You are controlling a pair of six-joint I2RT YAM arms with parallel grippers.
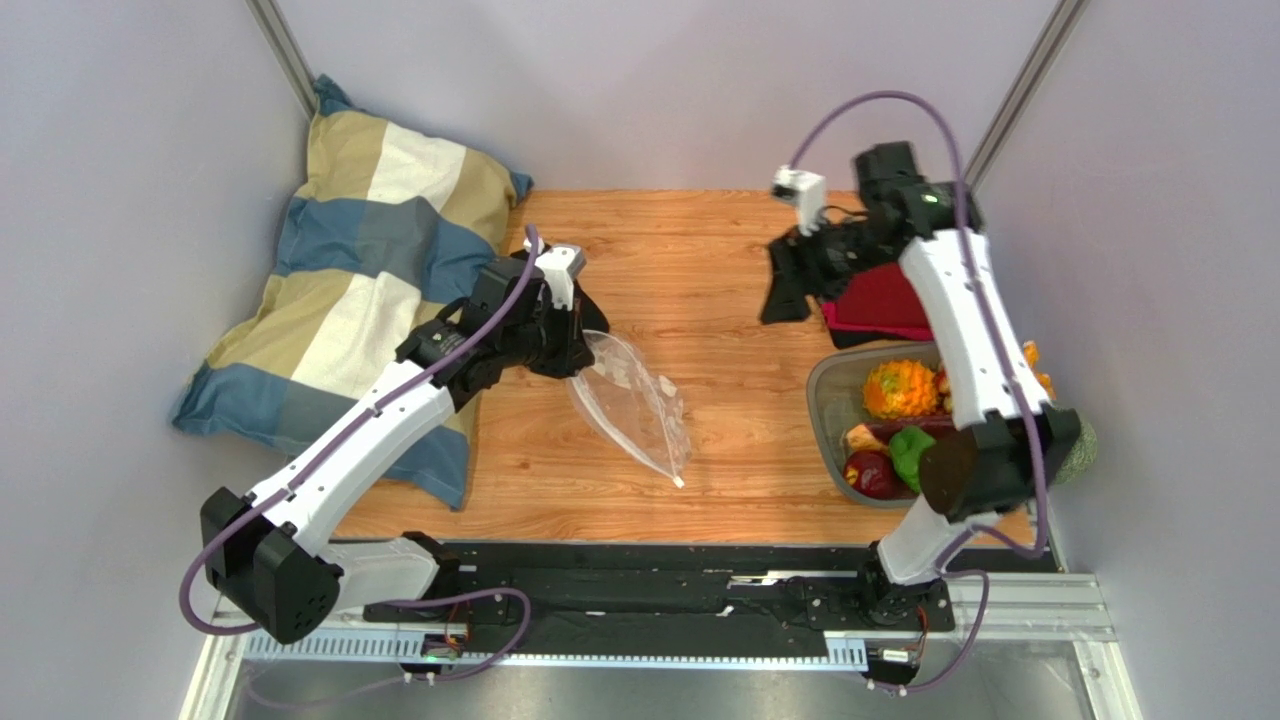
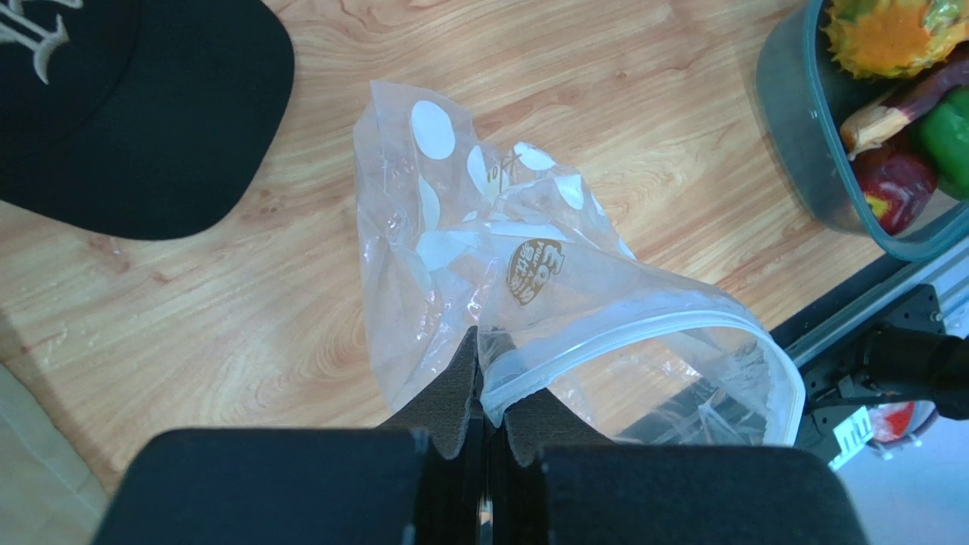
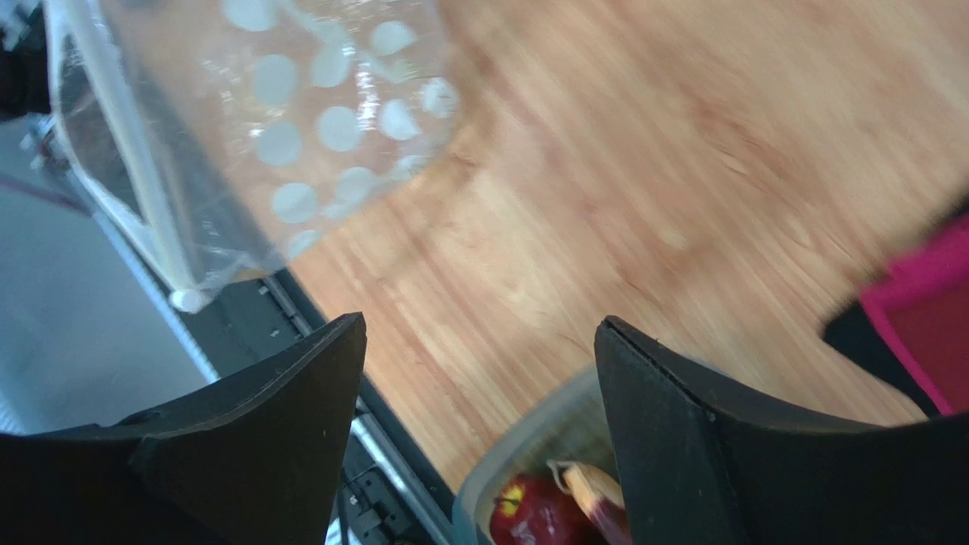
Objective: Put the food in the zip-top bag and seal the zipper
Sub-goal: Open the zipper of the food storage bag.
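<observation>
The zip-top bag [image 1: 634, 402] is clear with white dots and hangs from my left gripper above the middle of the table. My left gripper [image 2: 489, 392] is shut on its mouth edge, right at the whitish zipper [image 2: 648, 337], and the mouth gapes open. In the top view my left gripper [image 1: 577, 324] is at the bag's far end. The food lies in a grey tray [image 1: 825, 402]: an orange spiky fruit [image 1: 902, 387], a green pepper [image 1: 909, 450] and a red apple [image 1: 872, 477]. My right gripper [image 1: 787, 293] hangs open and empty beyond the tray. Its wrist view shows the bag [image 3: 330, 125] at the upper left and the apple [image 3: 532, 511] between wide fingers [image 3: 654, 392].
A blue and cream checked pillow [image 1: 361, 285] fills the left side. A black cap [image 2: 137, 102] lies beside the bag. A magenta and black object [image 1: 879, 308] sits behind the tray. The table's near edge meets the black arm rail [image 1: 676, 593].
</observation>
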